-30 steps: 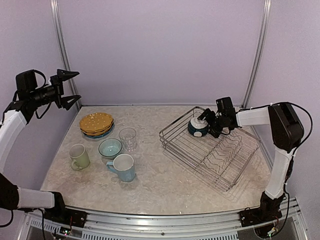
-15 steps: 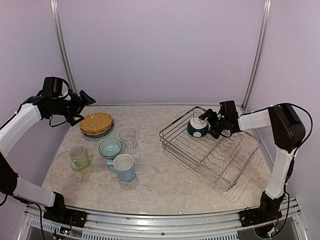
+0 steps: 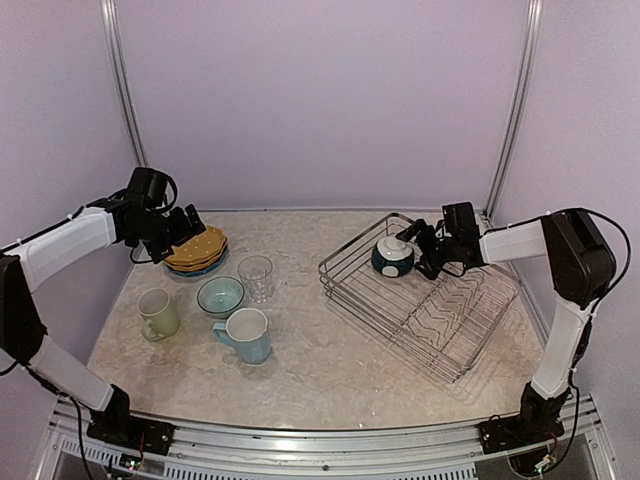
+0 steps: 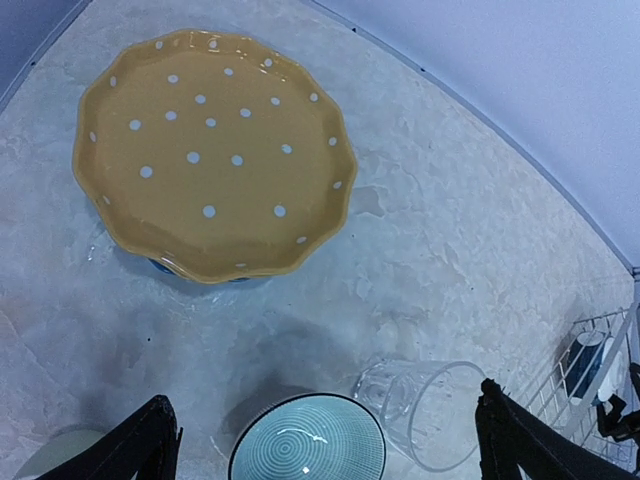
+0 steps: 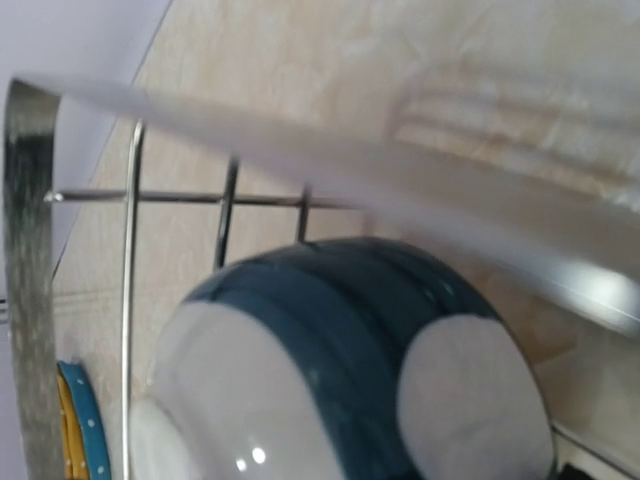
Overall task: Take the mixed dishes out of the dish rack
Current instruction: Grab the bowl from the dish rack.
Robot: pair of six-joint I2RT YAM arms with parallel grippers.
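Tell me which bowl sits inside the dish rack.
The dark-blue bowl with white patches, at the far corner of the dish rack beside the right end effector. The teal bowl stands on the table by the glass.

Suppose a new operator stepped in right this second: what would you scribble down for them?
Left gripper: open, empty, hovering near the yellow plates.
Right gripper: at the dark-blue bowl in the dish rack; open, not gripping it.
Done: plates, pale green mug, teal bowl, clear glass and light blue mug stand on the table.
Left: only that bowl remains in the rack; move it out.
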